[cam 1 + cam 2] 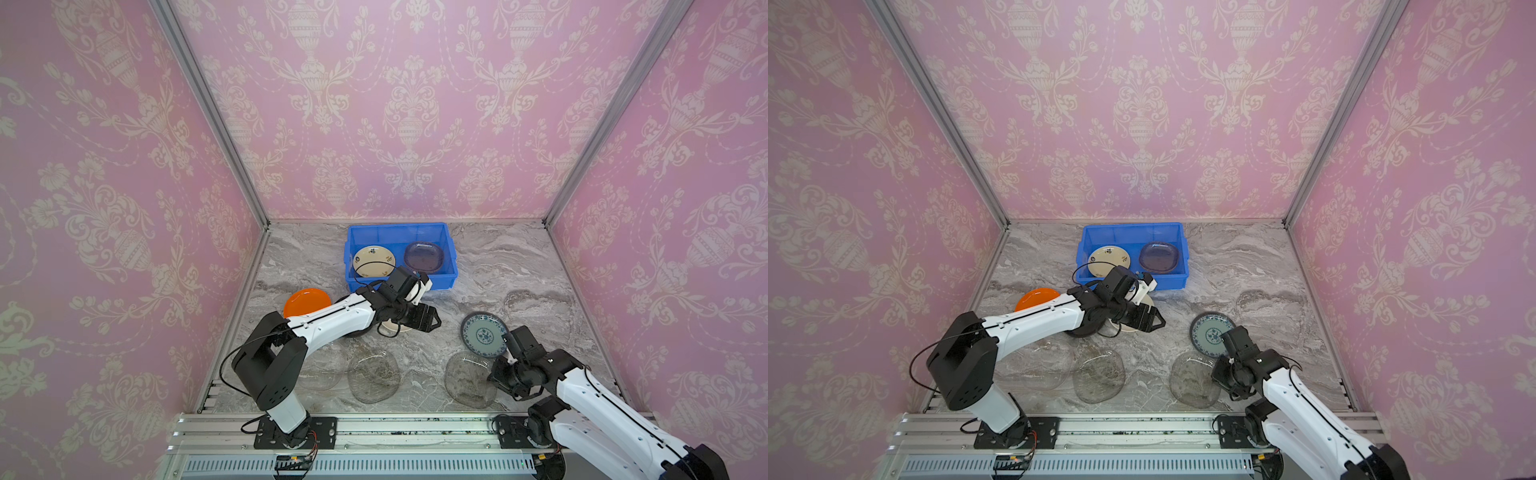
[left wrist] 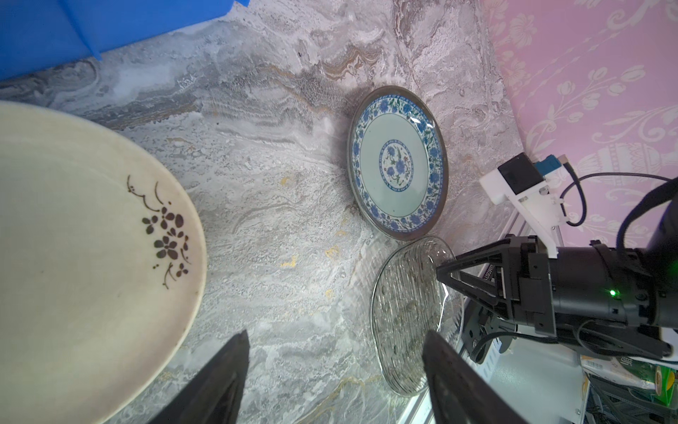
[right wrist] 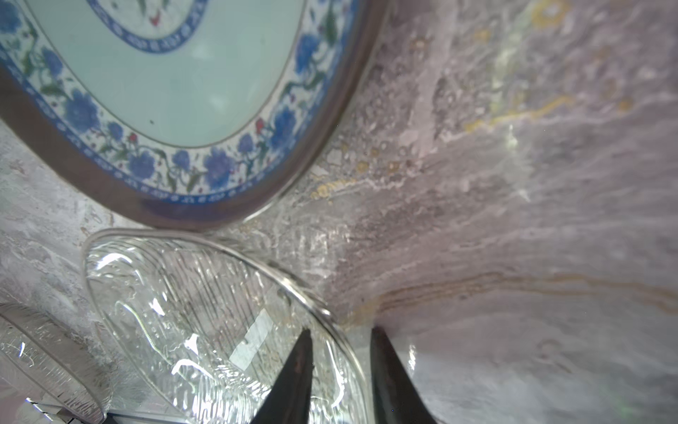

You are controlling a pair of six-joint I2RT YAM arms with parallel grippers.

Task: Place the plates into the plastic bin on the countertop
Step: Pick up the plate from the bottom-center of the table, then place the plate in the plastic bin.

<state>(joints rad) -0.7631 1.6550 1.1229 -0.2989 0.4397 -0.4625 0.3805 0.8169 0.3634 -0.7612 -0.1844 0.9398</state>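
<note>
In both top views your left arm stretches forward, left hand [image 1: 434, 321] low before the plastic bin [image 1: 399, 231]. Left wrist view: this hand is open beside the cream plate [image 2: 91, 257]. Right wrist view: right hand [image 3: 341, 334] straddles the glass plate [image 3: 201, 312] rim on the tabletop [image 3: 513, 220]; gripping or not, you cannot tell.

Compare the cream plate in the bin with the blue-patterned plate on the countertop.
The cream plate bears dark marks; the blue-patterned plate has a blue floral border and dark rim. The cream plate lies inside the plastic bin; the blue-patterned plate sits on the countertop. Both are round.
</note>
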